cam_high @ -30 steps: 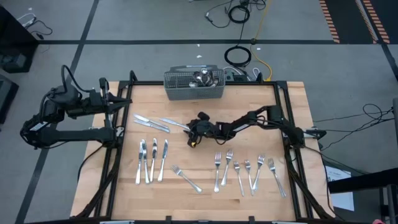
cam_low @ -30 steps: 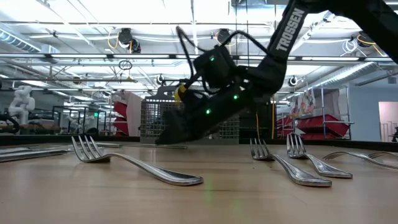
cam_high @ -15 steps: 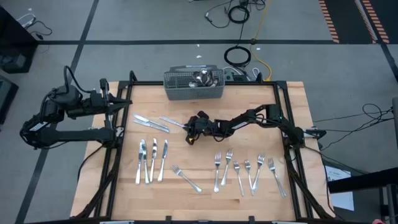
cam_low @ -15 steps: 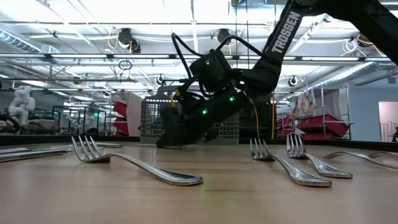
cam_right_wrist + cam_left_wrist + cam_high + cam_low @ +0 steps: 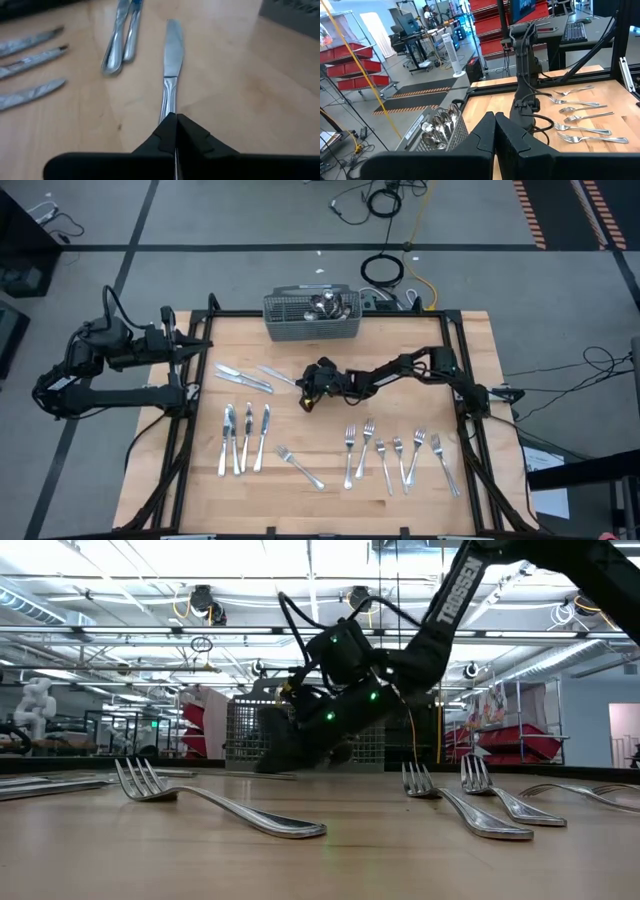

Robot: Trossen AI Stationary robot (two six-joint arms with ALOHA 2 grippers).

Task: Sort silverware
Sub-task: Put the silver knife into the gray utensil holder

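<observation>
Near the desk's (image 5: 470,350) centre, the right claw (image 5: 176,131) had pinched shut on a table knife's (image 5: 170,75) handle, blade pointing toward ten o'clock; the left claw (image 5: 495,131) waited closed at nine o'clock

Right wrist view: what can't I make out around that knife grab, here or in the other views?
- Knife: handle end hidden between the right gripper fingertips; on or off the table cannot be told.
- High view: the right gripper covers the grip point.
- Low view: the gripper body blocks the grip point, not the blade.
- Basket: the pieces inside are too small in the high view to sort by type.
- Left gripper: shut, parked off the table.
</observation>
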